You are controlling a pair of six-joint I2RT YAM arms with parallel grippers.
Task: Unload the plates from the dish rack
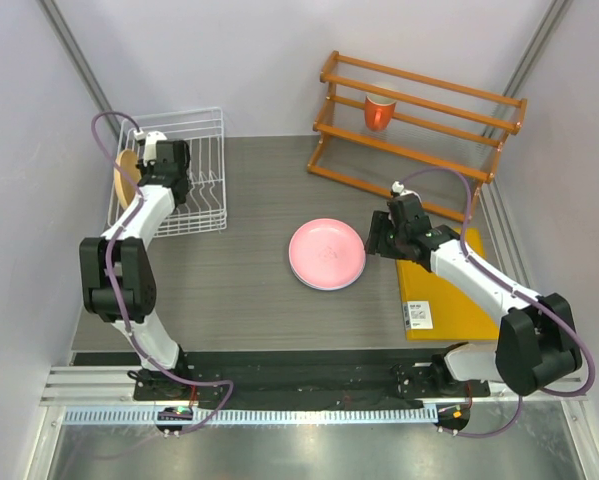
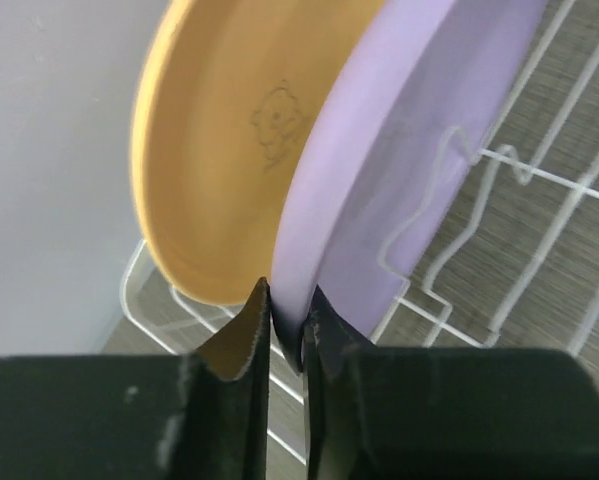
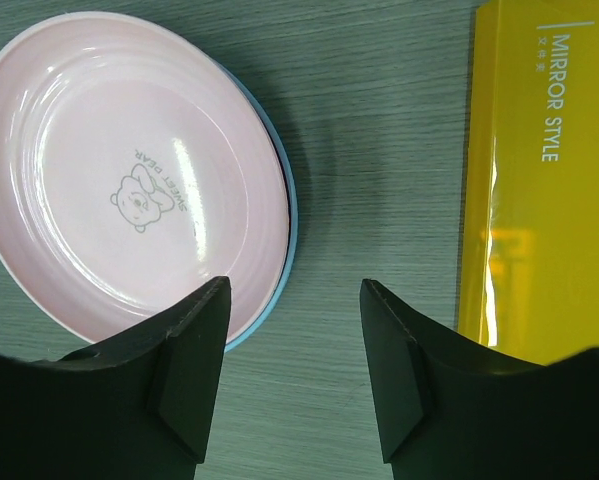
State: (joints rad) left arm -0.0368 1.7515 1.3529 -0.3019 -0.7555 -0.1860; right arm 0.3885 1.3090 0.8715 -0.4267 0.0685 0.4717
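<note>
White wire forms the dish rack (image 1: 201, 160), which sits at the far left corner of the grey table (image 1: 249, 300). Two plates stand on edge in it, close together. The orange-yellow plate (image 2: 219, 150) is nearest the left wall, and the lilac plate (image 2: 409, 170) is just to its right, leaning against an upright wire divider. The left gripper (image 2: 287, 312) reaches into the rack with its jaws drawn narrow, pinching the lower rim of the lilac plate between them. One finger sits in the gap between the two plates.

Near the middle of the table, well apart from the rack, the pink plate (image 1: 326, 253) lies flat and face up, with a small bear print at its centre. It is stacked on the light blue plate (image 3: 288, 205), of which only a thin crescent of rim shows along the right edge.

Just right of that stack hovers the right gripper (image 3: 294, 290), its jaws spread wide and holding nothing. In the wrist view its left finger overlaps the stack's edge. Further right a flat yellow box (image 1: 444, 285) lies on the table. Behind it stands an orange wooden shelf (image 1: 419, 140), with an orange-red cup (image 1: 379, 112) resting on its upper slats.
</note>
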